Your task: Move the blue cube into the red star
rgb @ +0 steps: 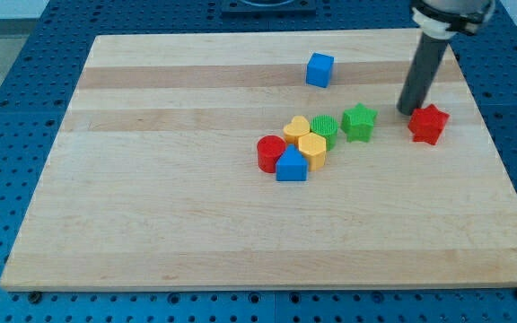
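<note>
A: Jaws? None on this arm, so nothing is held. My tip sits on the desk, just left of the red star, near touching.

B: Blue cube?

A: Alone near the view's top edge, well apart from the star. Bare wood between them; green star sits lower.

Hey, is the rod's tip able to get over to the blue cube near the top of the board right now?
Probably yes. My tip sits beside the red star, and the bare wooden board between it and the blue cube holds nothing; the green star lies below that path.
</note>
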`<control>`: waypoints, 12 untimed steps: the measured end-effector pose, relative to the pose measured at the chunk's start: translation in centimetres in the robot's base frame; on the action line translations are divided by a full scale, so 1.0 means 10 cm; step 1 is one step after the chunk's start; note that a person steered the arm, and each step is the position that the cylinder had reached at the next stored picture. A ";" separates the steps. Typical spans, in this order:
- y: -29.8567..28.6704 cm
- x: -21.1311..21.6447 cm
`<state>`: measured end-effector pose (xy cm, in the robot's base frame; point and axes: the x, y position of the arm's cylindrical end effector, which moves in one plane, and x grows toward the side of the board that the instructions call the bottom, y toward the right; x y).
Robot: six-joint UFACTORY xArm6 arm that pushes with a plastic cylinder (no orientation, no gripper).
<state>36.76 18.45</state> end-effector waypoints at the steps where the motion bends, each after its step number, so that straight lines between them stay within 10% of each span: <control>1: -0.39 -0.25; 4: -1.81 -0.65; 12: -0.70 -0.79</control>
<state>28.82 11.47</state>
